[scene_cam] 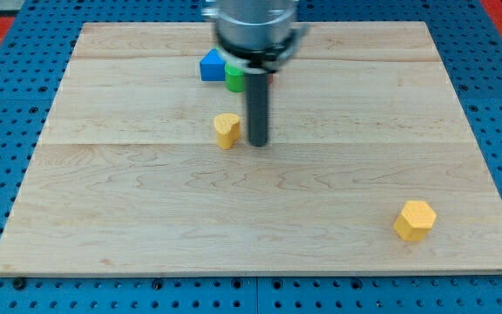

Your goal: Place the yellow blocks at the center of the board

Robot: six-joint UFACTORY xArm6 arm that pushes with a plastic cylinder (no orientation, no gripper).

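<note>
Your tip [258, 142] sits just right of the yellow heart-like block [227, 130], near centre; yellow hexagon [415, 220] waits far off. No jaws here.

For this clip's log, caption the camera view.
My tip sits just right of one yellow block; a yellow hexagonal block waits lower right.

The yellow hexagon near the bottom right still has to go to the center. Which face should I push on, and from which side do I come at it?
No gripper, so push. Set my tip against the yellow hexagonal block on its lower-right face, coming from the view's bottom right, and push up-left toward the center. It stands alone, well apart from the other yellow block.
</note>
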